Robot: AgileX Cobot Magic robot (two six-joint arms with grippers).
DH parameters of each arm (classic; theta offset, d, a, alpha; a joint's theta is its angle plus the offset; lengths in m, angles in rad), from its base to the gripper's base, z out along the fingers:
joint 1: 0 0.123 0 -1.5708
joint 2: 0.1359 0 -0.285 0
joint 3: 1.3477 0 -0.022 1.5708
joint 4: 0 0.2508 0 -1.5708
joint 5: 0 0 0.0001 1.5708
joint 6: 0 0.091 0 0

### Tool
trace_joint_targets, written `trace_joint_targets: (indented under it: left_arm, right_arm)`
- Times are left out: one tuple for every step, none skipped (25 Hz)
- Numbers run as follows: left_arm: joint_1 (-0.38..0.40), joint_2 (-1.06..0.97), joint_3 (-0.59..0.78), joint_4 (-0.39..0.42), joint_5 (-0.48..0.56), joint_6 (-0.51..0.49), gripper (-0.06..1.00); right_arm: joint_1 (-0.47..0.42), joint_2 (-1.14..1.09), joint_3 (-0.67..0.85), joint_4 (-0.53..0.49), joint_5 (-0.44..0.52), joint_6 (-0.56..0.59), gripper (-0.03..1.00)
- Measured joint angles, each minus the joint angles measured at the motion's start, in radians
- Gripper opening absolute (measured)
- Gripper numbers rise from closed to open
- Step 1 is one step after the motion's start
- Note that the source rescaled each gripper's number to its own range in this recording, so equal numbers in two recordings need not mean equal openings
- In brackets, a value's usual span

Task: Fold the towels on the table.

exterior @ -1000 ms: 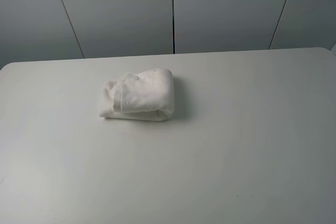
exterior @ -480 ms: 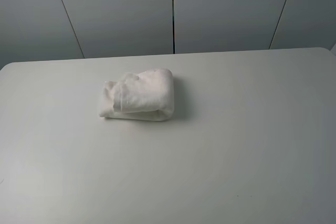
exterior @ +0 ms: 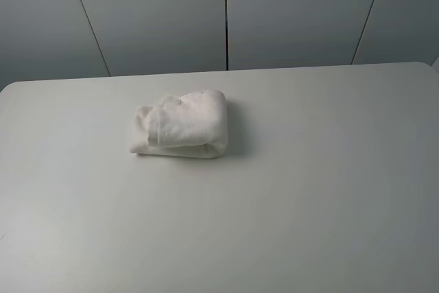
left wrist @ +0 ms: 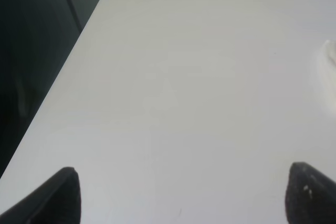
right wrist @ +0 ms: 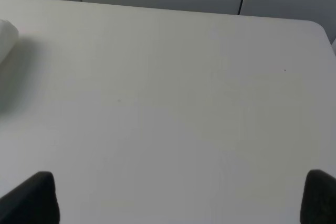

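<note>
Between the two grippers, just left of the table's centre and toward the far side, the towel (exterior: 182, 125) is seen as a compact folded bundle, with its rounded fold turned to the right and its looser layered edges to the left. Neither arm is seen in the exterior high view, so both are held back from the table's middle, outside that picture. The left gripper (left wrist: 181, 195) is shown in its own wrist view only by two dark fingertips (left wrist: 63, 195), set wide apart with nothing between them, and only bare tabletop is seen under them. It is held above the table near the left edge and the rounded far-left corner; a small white piece of the towel (left wrist: 331, 59) appears ahead of it and to its right side, well apart from the fingers. The right gripper (right wrist: 181, 198) is likewise spread wide and nothing is gripped by it; its two dark fingertips (right wrist: 37, 198) are seen over bare tabletop. A rounded end of the towel (right wrist: 6, 35) is seen ahead of it and to its left side, well apart. The towel is touched by neither gripper.
</note>
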Motion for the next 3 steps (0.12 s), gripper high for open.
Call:
trace_joint_targets:
  left_arm:
    - [0.0,0.0,0.0,0.0,0.0,0.0,1.0]
    - [0.0,0.0,0.0,0.0,0.0,0.0,1.0]
    - [0.0,0.0,0.0,0.0,0.0,0.0,1.0]
  right_arm:
    - [0.0,0.0,0.0,0.0,0.0,0.0,1.0]
    - [0.0,0.0,0.0,0.0,0.0,0.0,1.0]
    - [0.0,0.0,0.0,0.0,0.0,0.0,1.0]
